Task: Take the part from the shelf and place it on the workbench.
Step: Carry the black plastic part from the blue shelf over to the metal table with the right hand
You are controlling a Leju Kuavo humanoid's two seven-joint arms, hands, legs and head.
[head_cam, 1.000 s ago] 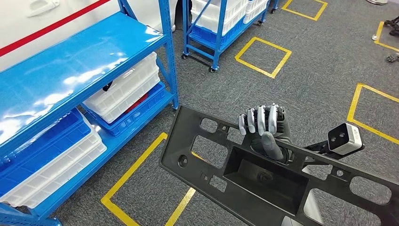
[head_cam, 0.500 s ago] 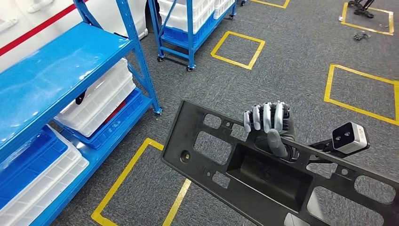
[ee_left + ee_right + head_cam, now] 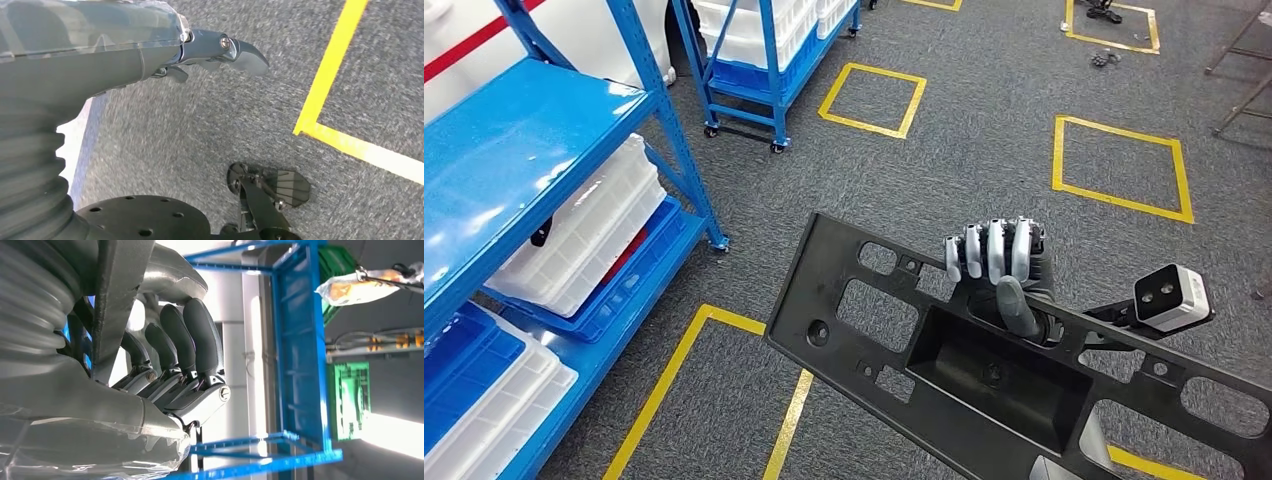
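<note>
Head view: the part (image 3: pixel 984 370), a long black panel with cut-outs and a deep central recess, is carried tilted above the grey floor (image 3: pixel 984 150), its far-right end and lower edge cut off by the frame. The right hand (image 3: pixel 999 275) grips its upper edge, fingers (image 3: pixel 989 248) hooked over the rim and the thumb pressed down on the near face. The arm behind is hidden by the panel, apart from the wrist camera (image 3: pixel 1169 298) poking out to the right. To the left stands a blue shelf (image 3: pixel 514 160) with white bins (image 3: pixel 574 235) on its lower level, partly cut off. A second blue rack (image 3: pixel 769 50) stands further back, beside yellow tape squares (image 3: pixel 1119 160) on the floor.

Left wrist view: the left hand (image 3: pixel 200 55) hangs over blurred grey carpet with a yellow line (image 3: pixel 325 90). A grey thumb tip juts out from the cover and one dark fingertip shows beneath it. The other fingers are hidden, so whether this hand is spread or curled cannot be told; nothing is seen in it.

Right wrist view: this view shows the underside of the grip that the head view hides. The dark fingers (image 3: pixel 190 340) bend loosely, with a gap, round a thin dark edge of the part (image 3: pixel 117 295), seen edge-on. Behind is a blue frame (image 3: pixel 300 350) and something green (image 3: pixel 350 395), too blurred to identify.
</note>
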